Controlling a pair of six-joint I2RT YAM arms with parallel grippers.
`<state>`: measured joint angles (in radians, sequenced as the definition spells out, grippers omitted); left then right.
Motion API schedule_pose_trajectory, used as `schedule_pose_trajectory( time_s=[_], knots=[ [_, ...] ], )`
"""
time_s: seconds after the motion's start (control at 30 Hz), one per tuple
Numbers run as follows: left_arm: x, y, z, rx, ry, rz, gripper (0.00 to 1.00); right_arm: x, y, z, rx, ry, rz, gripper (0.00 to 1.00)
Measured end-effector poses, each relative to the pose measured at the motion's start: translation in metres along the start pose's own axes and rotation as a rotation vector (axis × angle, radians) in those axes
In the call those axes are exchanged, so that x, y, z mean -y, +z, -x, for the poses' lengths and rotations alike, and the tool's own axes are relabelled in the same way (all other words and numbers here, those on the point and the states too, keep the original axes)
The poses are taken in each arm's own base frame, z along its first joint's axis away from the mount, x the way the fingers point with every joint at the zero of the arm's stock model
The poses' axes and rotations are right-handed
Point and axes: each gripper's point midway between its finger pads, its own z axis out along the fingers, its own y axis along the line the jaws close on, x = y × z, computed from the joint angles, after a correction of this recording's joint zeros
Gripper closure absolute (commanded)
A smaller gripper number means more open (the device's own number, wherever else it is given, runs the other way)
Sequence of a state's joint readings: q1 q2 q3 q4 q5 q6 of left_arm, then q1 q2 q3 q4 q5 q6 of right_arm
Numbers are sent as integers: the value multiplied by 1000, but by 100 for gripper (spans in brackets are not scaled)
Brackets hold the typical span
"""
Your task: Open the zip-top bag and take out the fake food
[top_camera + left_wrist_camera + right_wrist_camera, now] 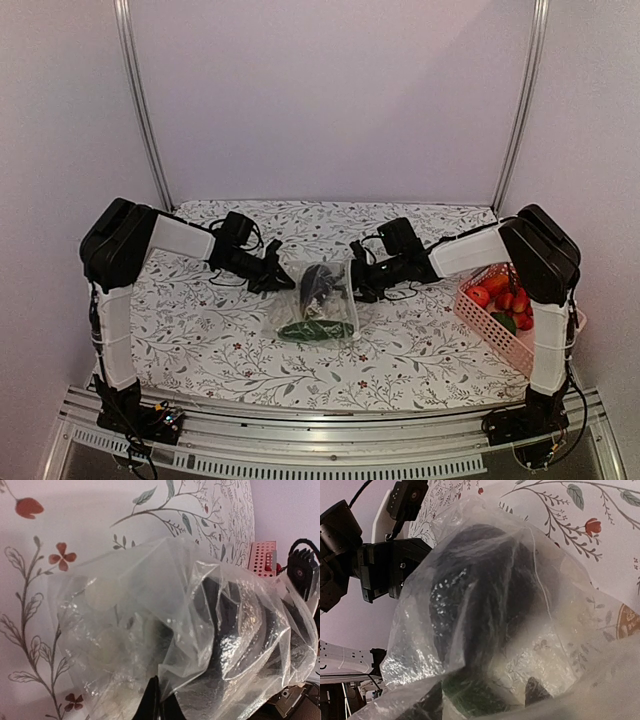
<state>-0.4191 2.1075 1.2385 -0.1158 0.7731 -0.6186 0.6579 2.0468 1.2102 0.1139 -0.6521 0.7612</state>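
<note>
Zip-top bag [318,300]: cucumber [316,330], eggplant [322,281] inside | pink basket [488,328]: red fruits [505,297]

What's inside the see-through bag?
Inside the zip-top bag lie a long green cucumber and a dark purple eggplant. The crinkled plastic and the eggplant hide anything else that might be in there.

No text, label, brand, number or sign can be read in any view. Nothing legible is carried by the bag [315,305], the cloth [200,330] or the basket [482,322] at the right.
</note>
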Motion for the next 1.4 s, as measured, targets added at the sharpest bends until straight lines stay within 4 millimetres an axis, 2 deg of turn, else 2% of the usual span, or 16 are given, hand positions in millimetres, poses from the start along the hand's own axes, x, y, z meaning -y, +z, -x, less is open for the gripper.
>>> schedule_pose_trajectory(
  time_s=[0.1, 0.4, 0.63, 0.7, 0.83, 0.93, 1.1, 1.23, 1.4],
  knots=[
    [3, 4, -4, -8, 3, -3, 100, 1, 10, -1, -20, 14, 6, 39],
    [15, 14, -12, -28, 24, -16, 100, -9, 27, 14, -11, 24, 35, 32],
    [29, 22, -16, -42, 57, -25, 100, 2, 34, 10, -23, 54, 19, 30],
    [30, 22, -16, -42, 58, -25, 100, 2, 34, 11, -22, 55, 19, 34],
    [31, 21, -15, -42, 57, -22, 100, 2, 37, 12, -24, 52, 22, 51],
    [30, 22, -15, -41, 53, -23, 100, 3, 37, 12, -21, 53, 19, 59],
    [19, 18, -19, -27, 31, -24, 100, 4, 32, 10, -11, 37, 15, 62],
    [6, 5, -20, -9, -8, -14, 100, 8, 17, 4, 4, 41, -11, 63],
    [19, -9, -8, 21, 18, -62, 100, 2, 0, 3, 36, 14, -29, 63]
  ],
)
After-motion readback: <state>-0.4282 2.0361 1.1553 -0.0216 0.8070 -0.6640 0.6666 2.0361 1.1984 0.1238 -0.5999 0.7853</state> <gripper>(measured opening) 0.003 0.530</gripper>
